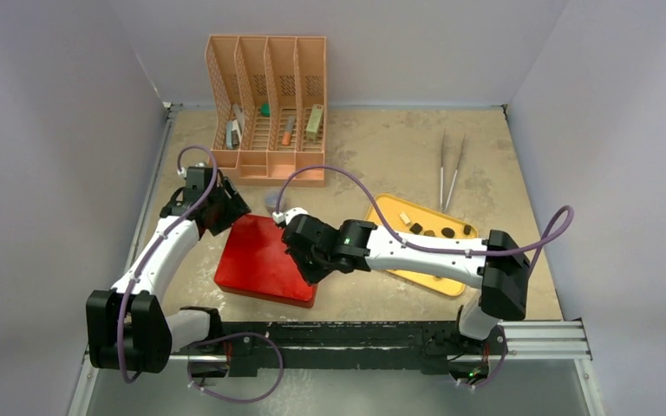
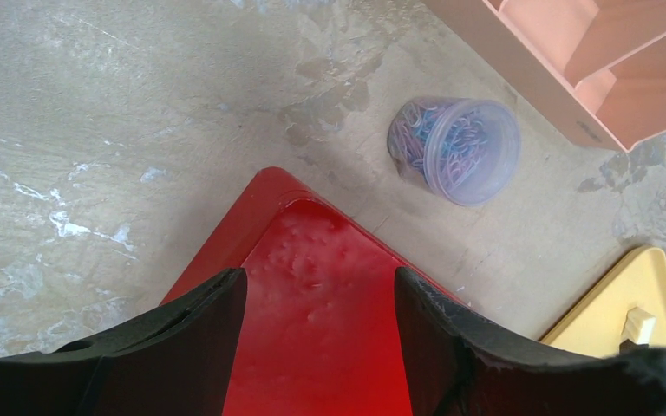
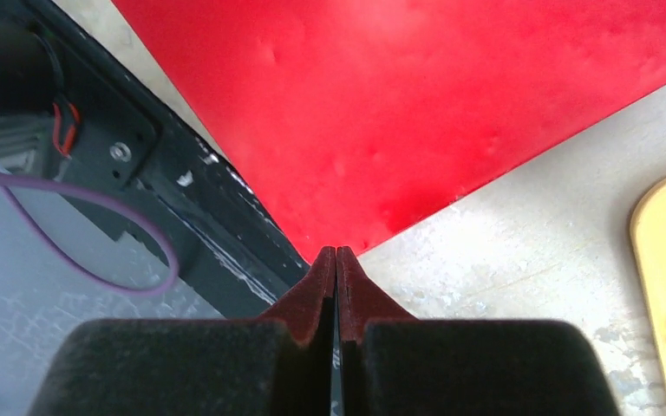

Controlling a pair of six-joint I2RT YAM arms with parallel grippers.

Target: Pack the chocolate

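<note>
The left gripper [image 2: 321, 277] has its fingers apart over the far corner of the red box [image 1: 264, 256]. I cannot tell if they pinch it. The right gripper [image 3: 336, 256] has its fingers pressed together, with the tips at the box's near right corner. The chocolate [image 1: 416, 228] lies on the yellow tray [image 1: 390, 211], to the right of the box and apart from it. A cup of clips [image 2: 455, 149] stands just beyond the far corner.
</note>
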